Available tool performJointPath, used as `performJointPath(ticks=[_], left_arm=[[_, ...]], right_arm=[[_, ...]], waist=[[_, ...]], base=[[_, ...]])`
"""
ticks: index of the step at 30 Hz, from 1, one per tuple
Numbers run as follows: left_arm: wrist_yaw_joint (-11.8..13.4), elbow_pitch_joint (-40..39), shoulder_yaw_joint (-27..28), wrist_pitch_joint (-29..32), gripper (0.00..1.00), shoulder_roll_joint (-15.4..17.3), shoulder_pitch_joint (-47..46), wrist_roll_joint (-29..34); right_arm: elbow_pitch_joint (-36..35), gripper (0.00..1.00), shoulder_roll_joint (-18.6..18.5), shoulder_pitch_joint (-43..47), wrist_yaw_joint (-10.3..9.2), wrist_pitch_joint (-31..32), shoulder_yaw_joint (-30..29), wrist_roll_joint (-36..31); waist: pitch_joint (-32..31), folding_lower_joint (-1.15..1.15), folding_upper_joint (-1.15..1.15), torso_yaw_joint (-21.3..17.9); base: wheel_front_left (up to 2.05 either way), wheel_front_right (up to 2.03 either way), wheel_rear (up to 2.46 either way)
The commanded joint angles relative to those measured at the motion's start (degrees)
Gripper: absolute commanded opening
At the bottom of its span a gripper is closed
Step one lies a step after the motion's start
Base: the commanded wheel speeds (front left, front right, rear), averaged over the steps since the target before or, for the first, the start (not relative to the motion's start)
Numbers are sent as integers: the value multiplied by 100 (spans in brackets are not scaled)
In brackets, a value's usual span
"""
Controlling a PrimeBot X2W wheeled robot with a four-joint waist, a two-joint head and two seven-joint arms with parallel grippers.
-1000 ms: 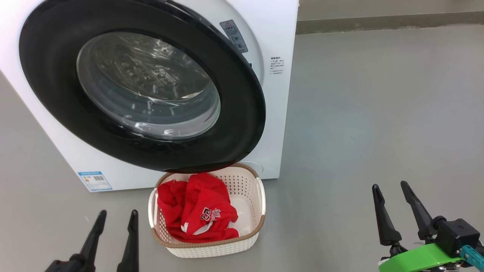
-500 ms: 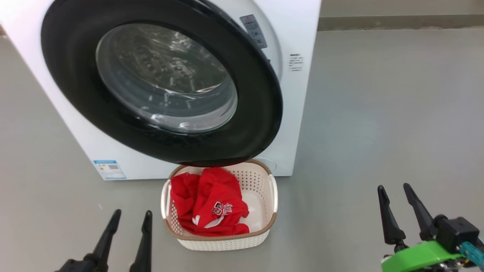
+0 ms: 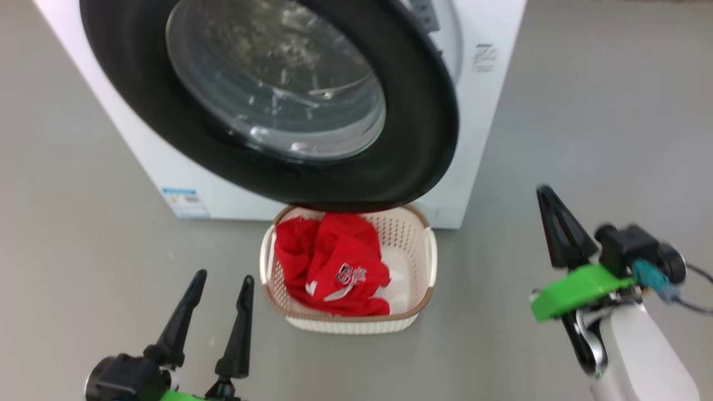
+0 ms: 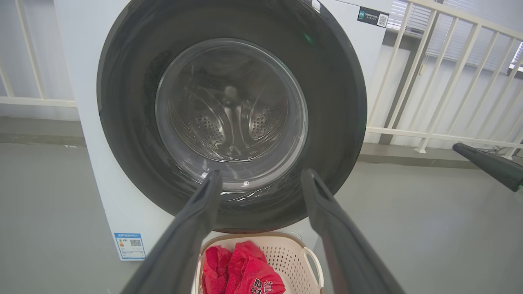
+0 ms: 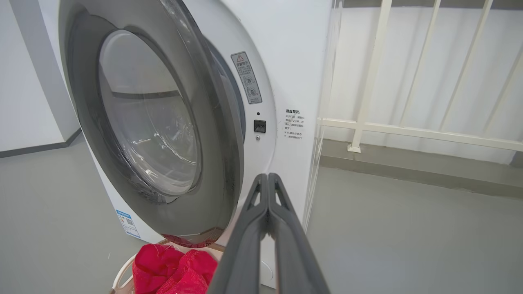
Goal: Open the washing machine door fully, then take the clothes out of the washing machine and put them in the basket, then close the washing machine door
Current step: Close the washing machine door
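Observation:
The washing machine (image 3: 490,111) stands ahead with its door (image 3: 412,150) swung partly out, a gap showing at its right edge. The door (image 5: 151,122) hangs clear of the white front and latch. On the floor below the door sits the basket (image 3: 429,262), and the red clothes (image 3: 328,262) lie inside it. My left gripper (image 3: 224,277) is open and empty, left of the basket. In its wrist view the left gripper (image 4: 261,173) faces the door glass (image 4: 229,114). My right gripper (image 3: 543,192) is shut on nothing, right of the door. The right gripper (image 5: 267,176) points at the machine's front (image 5: 294,61).
A white railing (image 5: 367,81) and a low kerb run behind and to the right of the machine. Grey floor (image 3: 585,111) spreads on the right. A small blue label (image 3: 186,200) marks the machine's lower left corner.
My right gripper has closed and moved toward the door's right edge. The head camera has shifted, so the machine and basket sit further right in the picture. The left gripper stays open.

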Motion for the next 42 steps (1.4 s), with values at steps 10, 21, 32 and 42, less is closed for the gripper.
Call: performJointPath(ticks=[10,21,32,42], left_arm=[[-77,-160,-27,-38,100,-58,-566,22],[-153,-96,-100,-74,100,-95,-843,-28],[-185,-125,-96,-84,100,-140,-974,-122],[-191,-255,-90,-86,100,-197,-1176,-80]], right_arm=[[366,0,-32,-1399,26,71,729,-348],[971,0,-234,-2365,26,30,1034,-381],[1319,0,-353,-3207,26,-33,918,-435],[1738,0,-542,-4125,26,-43,708,-531]], waist=[[970,0,0,713],[1407,0,0,974],[1795,0,0,955],[2164,0,0,1010]], base=[[0,0,0],[0,0,0],[0,0,0],[0,0,0]])
